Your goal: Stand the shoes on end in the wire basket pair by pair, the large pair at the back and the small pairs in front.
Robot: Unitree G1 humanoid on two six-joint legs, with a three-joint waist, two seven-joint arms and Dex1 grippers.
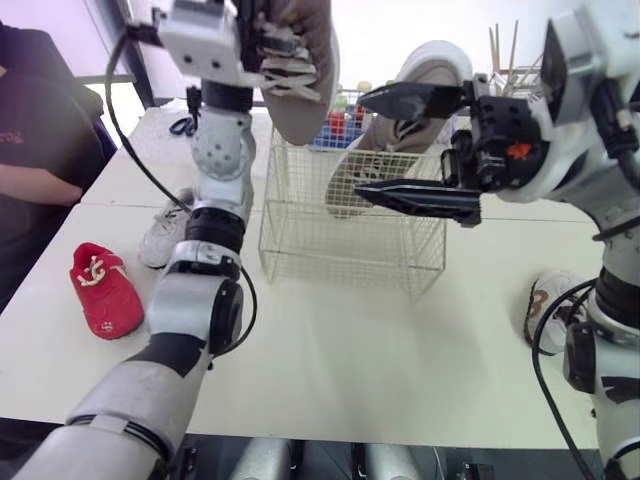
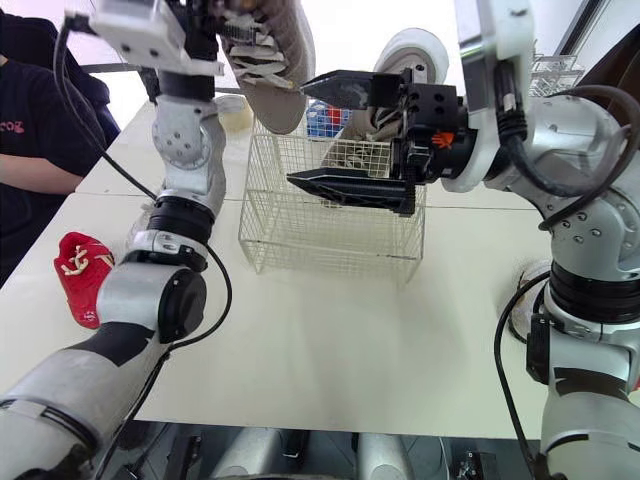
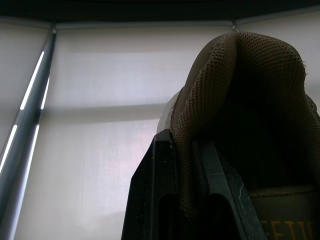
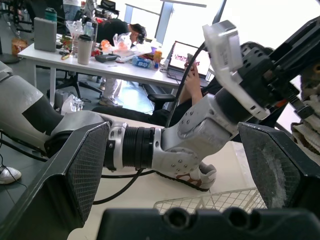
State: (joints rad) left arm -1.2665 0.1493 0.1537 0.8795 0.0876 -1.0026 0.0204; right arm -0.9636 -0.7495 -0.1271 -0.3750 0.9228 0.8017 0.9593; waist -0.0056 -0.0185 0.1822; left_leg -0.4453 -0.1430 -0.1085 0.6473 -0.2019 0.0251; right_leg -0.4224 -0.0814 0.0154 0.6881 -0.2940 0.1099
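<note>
Holding a large tan shoe up high, the left arm stands nearly straight up from the elbow, forearm vertical and wrist at the top of the head view. Clock is read on the head view with the wire basket at centre. The left gripper is pinched on the shoe's mesh heel collar, one finger inside and one outside, clear in the left wrist view. The shoe hangs toe down at 11 o'clock, laces toward the gripper and sole toward 3 o'clock. Its toe is near the basket's top rim at the back left corner; can't tell whether it is inside yet.

The right arm comes in from 3 o'clock, elbow bent and forearm level. The right gripper points toward 9 o'clock with its fingers one above the other, spread wide and holding nothing. It hangs in front of the basket's upper right part, apart from the held shoe.

The second large shoe stands on end in the basket at the back right, around 1 o'clock, with its top end above the rim.

On the white table:
- A red small shoe lies at 8 o'clock, well apart from the basket.
- A white small shoe lies at 9 o'clock, just beside the left forearm.
- Another shoe lies at 4 o'clock near the right arm, partly hidden.

A person in a dark top sits at the table edge at 9 o'clock.
</note>
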